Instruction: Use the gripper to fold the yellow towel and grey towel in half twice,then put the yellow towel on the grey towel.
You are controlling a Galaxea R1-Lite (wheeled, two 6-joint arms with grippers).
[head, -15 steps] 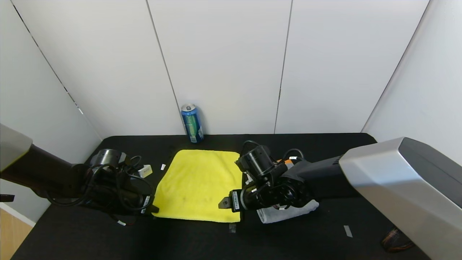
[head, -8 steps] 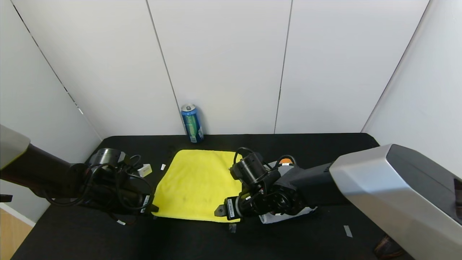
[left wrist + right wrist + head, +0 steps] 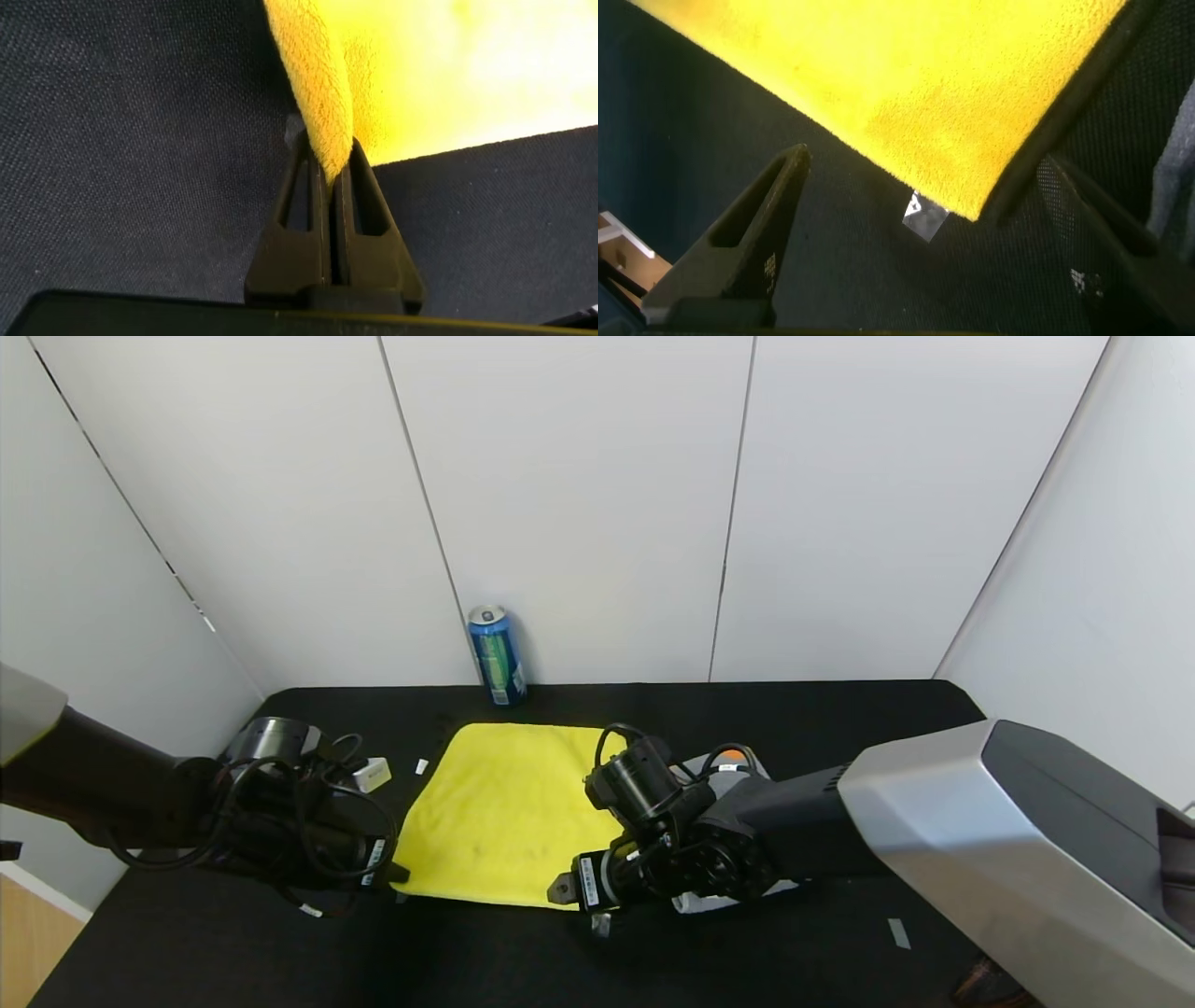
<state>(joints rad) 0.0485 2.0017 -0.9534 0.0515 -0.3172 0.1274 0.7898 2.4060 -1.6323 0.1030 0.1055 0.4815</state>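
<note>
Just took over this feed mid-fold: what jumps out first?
The yellow towel lies spread flat mid-table. The left gripper is shut on its near left corner, and the right gripper hangs open over its near right corner. A blue can stands at the back wall.

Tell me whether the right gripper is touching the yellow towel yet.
Apart. In the right wrist view the right gripper stands open, its fingers spread either side of the yellow towel's near corner, with black tabletop showing between each finger and the cloth.
</note>
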